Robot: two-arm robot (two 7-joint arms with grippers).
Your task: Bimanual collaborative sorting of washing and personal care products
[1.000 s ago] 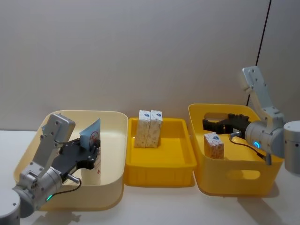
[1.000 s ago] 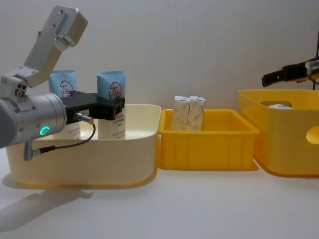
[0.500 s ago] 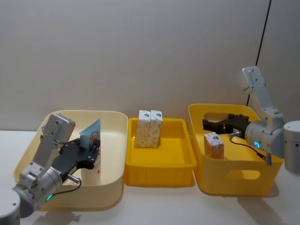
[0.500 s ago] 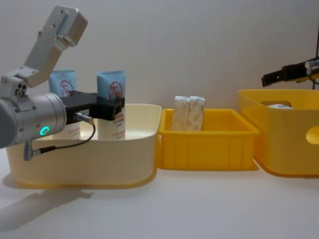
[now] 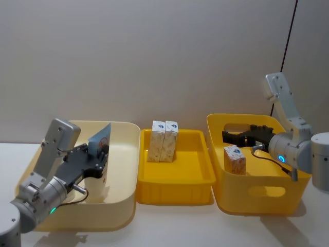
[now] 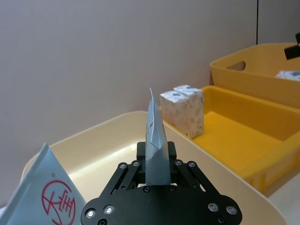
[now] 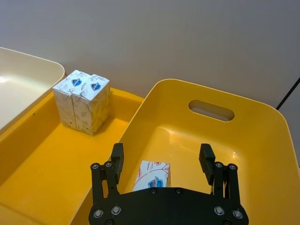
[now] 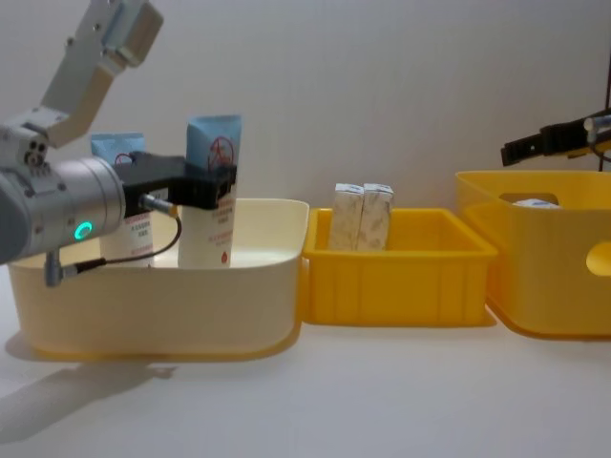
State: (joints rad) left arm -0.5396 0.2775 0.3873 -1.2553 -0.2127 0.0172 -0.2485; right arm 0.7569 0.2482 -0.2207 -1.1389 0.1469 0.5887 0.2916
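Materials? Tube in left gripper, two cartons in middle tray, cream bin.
Tube, shut in the left gripper at the cream bin: likely soft plastic, flat crimped end. Cartons: probably printed paperboard, crisp folded edges. Cream bin: looks moulded plastic, slight sheen, rounded rim. Right gripper open over the right bin.

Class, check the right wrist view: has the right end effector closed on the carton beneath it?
No, the right end effector hangs open above the carton, jaws spread clear of it.

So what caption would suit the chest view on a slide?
Left gripper holds a blue-and-white tube in the cream bin; right gripper hovers above the deep yellow bin.
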